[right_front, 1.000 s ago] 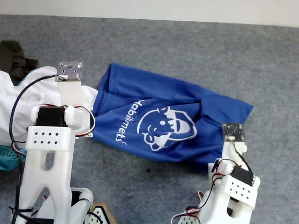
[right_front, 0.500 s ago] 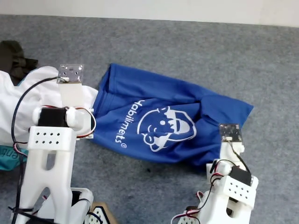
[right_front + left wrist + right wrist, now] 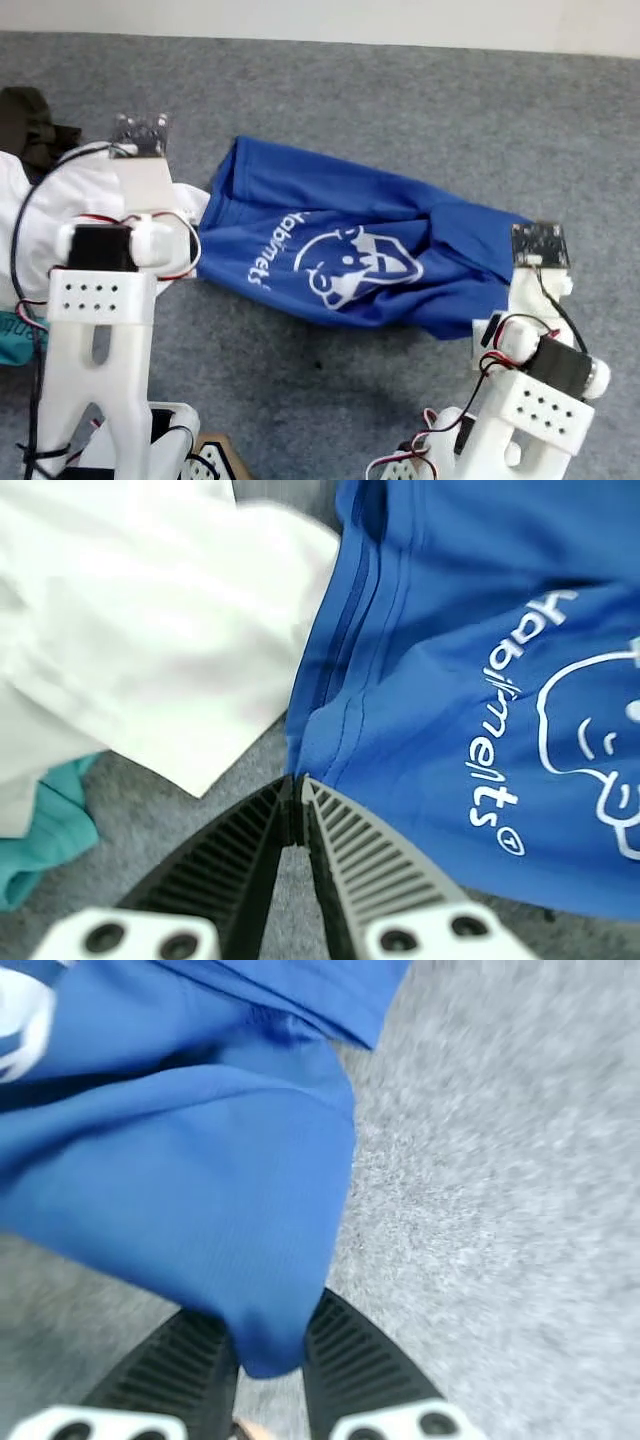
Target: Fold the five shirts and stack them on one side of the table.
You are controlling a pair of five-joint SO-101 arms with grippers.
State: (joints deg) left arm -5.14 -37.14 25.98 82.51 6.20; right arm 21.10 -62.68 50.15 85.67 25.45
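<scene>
A blue shirt (image 3: 340,250) with a white printed figure lies crumpled across the middle of the grey table. My left arm (image 3: 105,290) stands at its left end. In the left wrist view my left gripper (image 3: 297,785) is shut on the hem corner of the blue shirt (image 3: 470,660). My right arm (image 3: 535,330) stands at the shirt's right end. In the right wrist view my right gripper (image 3: 270,1350) is shut on a hanging corner of the blue shirt (image 3: 200,1180), a little above the table.
A white shirt (image 3: 60,210) lies bunched at the left edge, touching the blue one. A teal cloth (image 3: 12,335) pokes out below it and a dark garment (image 3: 25,120) sits at the far left. Bare grey surface (image 3: 450,110) stretches behind and to the right.
My right arm has lifted, drawing the shirt's right corner with it. My left arm shifted slightly upward. The shirt's near edge has pulled tauter between them.
</scene>
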